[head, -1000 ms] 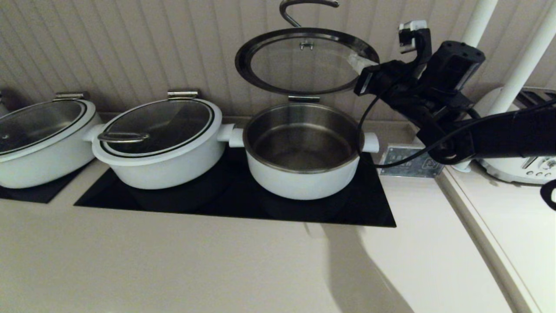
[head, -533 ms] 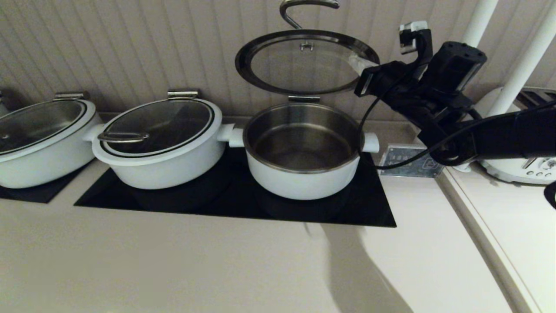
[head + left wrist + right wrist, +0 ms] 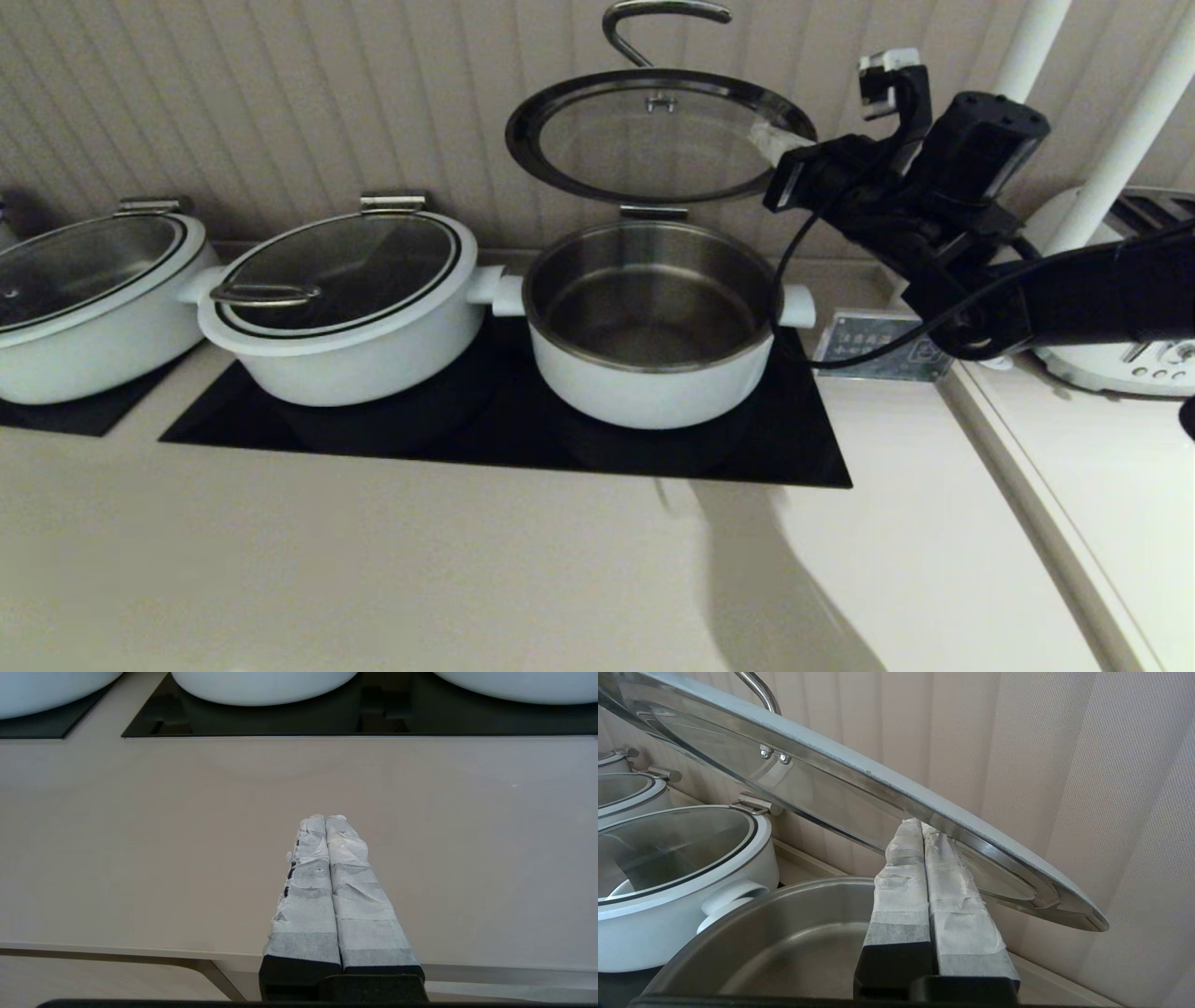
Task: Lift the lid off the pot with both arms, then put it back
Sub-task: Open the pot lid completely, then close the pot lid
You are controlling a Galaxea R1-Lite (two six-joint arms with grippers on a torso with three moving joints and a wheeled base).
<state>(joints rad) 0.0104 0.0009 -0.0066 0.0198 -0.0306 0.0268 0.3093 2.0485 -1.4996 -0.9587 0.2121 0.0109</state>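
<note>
The white pot [image 3: 653,317] stands open on the black cooktop [image 3: 803,448], its steel inside empty. Its glass lid [image 3: 653,135] with a steel rim and loop handle is hinged at the back and tilted up against the ribbed wall. My right gripper [image 3: 773,142] is shut, and its taped fingertips press under the right side of the lid's rim. In the right wrist view the shut gripper [image 3: 921,823] touches the underside of the lid [image 3: 831,779] above the pot [image 3: 784,933]. My left gripper [image 3: 325,818] is shut and empty over the bare countertop, out of the head view.
Two more white pots with glass lids closed stand to the left [image 3: 345,299] [image 3: 84,299]. A small sign stands right of the cooktop. A white appliance [image 3: 1120,364] and two white poles stand at the far right.
The lid and my right gripper under its rim have come down slightly. The left gripper has not moved.
</note>
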